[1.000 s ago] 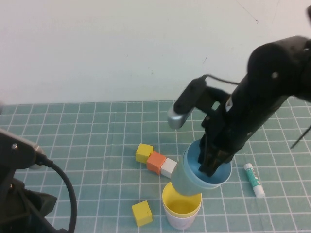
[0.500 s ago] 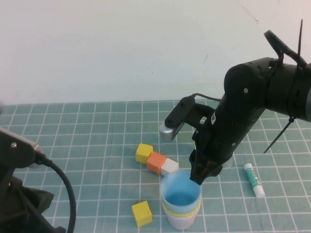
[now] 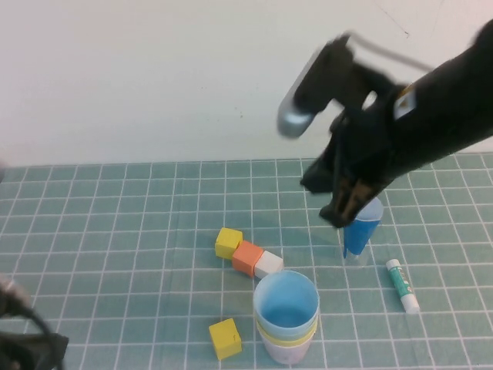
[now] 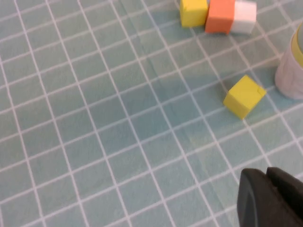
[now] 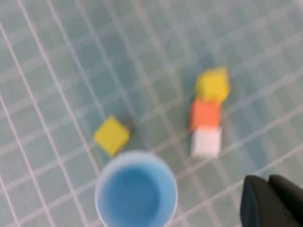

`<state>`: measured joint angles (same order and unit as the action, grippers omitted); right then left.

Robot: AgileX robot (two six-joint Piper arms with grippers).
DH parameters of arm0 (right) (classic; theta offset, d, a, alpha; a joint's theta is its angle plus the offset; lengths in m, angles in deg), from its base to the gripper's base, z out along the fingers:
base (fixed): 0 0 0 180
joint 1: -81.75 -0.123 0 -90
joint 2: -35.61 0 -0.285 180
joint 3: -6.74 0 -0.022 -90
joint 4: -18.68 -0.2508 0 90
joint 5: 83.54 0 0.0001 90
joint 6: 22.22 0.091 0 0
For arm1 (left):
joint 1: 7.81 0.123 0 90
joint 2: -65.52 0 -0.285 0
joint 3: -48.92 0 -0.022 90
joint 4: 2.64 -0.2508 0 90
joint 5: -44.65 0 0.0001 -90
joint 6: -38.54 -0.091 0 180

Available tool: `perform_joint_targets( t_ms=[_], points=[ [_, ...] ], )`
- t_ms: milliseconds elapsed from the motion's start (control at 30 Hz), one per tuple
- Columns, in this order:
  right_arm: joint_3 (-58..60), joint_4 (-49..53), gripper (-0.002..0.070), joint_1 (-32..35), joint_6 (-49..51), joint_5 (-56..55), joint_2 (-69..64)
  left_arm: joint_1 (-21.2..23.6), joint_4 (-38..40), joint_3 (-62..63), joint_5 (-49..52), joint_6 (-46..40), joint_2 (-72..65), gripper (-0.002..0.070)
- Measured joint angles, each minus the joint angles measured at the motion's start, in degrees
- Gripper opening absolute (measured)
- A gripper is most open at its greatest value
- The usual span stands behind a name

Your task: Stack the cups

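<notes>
From the high view, a stack of wide tapered plastic cups (image 3: 286,322) stands near the front of the green gridded surface (image 3: 115,231), right of centre: a light blue cup (image 3: 286,297) sits nested on top, with a yellow rim and a pale lilac-pink cup showing below it, three cups counted. Left of the stack lies one lone yellow cube (image 3: 225,339); farther back a row of three cubes touches end to end, yellow (image 3: 228,243), orange (image 3: 248,257), white (image 3: 268,265). To the right stand a narrow dark blue cone-shaped cup (image 3: 362,230) and a green-labelled tube with white ends (image 3: 403,286). The right gripper (image 3: 344,208) hangs raised just beside the cone cup, jaws clenched and empty.

The left wrist view shows the left gripper (image 4: 270,198) high over bare grid at the near left, jaws clenched on nothing, which the high view shows only in part.

The right wrist view looks straight down into the blue cup, with all four cubes beside it.
</notes>
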<state>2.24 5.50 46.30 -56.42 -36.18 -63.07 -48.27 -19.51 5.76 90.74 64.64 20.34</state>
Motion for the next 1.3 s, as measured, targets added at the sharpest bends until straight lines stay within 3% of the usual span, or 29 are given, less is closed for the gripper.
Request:
perform_joint_targets(
  t_ms=[200,500,633,833,1167,1300],
  points=[
    [6.21,-12.25,0.0,0.0,-11.56,-6.77,12.0,0.0,-3.2,-7.24,-7.24,1.63,11.48,-0.0002],
    [29.64,-42.22,-0.0001,0.0,-44.73,-21.06,30.71,0.0,-7.92,-8.86,-10.47,1.75,17.53,-0.0002],
    [36.47,-48.88,-0.0001,0.0,-54.44,-22.88,37.84,0.0,-7.92,-8.86,-10.47,1.98,17.51,-0.0002],
    [41.24,-50.34,-0.0001,0.0,-59.03,-23.95,45.19,0.0,-7.92,-8.86,-10.47,2.98,17.64,-0.0002],
    [44.77,-50.73,-0.0001,0.0,-59.67,-26.12,46.24,0.0,-7.92,-8.86,-10.47,3.21,17.64,-0.0002],
    [48.67,-50.82,-0.0001,0.0,-59.31,-33.89,46.24,0.0,-7.92,-8.86,-10.47,3.21,17.64,-0.0002]
  ],
)
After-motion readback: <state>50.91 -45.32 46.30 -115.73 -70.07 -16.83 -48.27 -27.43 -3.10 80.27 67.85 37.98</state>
